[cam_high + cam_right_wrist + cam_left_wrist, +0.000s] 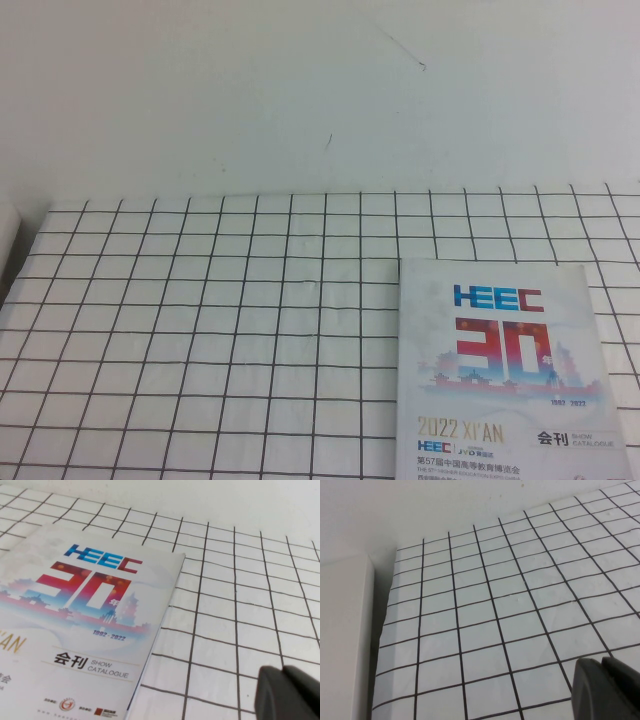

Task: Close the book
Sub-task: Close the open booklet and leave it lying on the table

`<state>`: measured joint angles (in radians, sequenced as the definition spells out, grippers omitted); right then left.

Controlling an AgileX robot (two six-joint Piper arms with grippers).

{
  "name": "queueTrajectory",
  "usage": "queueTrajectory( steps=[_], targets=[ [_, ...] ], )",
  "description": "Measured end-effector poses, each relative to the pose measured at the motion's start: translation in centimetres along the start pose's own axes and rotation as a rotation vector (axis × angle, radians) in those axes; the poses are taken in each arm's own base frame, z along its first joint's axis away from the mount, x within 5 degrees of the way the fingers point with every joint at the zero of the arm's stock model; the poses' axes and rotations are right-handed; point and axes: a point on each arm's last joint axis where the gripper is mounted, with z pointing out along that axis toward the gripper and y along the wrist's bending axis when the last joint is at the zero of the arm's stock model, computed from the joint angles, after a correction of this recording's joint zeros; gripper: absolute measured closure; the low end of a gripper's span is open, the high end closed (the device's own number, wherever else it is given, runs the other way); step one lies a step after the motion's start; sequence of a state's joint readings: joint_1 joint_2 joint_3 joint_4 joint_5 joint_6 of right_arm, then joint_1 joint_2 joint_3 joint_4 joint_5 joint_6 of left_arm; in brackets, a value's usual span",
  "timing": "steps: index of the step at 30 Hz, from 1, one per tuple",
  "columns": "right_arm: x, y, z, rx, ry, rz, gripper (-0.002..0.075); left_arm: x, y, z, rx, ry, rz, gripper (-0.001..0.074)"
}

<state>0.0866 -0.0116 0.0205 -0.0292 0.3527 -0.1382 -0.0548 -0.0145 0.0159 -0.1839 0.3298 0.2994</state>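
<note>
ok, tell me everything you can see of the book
The book is a thin, glossy paper catalogue, closed and flat, front cover up, on the grid cloth at the robot's near right; its near edge leaves the high view. Pale cover: blue "HEEC", red-blue "30", "1992-2022", gold "2022 XI'AN", "SHOW CATALOGUE". Only the cloth touches it. The right gripper hangs over cloth next to it, clear of it; the left gripper is over bare cloth, away from it.

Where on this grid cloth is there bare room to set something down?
Bare: the black-lined white grid cloth left of and beyond the closed white HEEC catalogue, which fills the near right. Left gripper is over bare cloth; right gripper is over cloth beside the catalogue.
</note>
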Motion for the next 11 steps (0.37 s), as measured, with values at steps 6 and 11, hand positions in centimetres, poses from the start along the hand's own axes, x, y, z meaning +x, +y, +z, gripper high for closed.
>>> queueTrajectory(
  steps=[6,11],
  targets=[
    [0.02,0.0,0.0,0.0,0.002,-0.018,0.0729,0.0,-0.01,0.0,0.001,0.0,-0.002,0.0738],
    [0.02,0.0,0.0,0.0,0.002,-0.021,0.0729,0.02,-0.02,0.0,0.002,0.002,-0.004,0.0738]
  ],
)
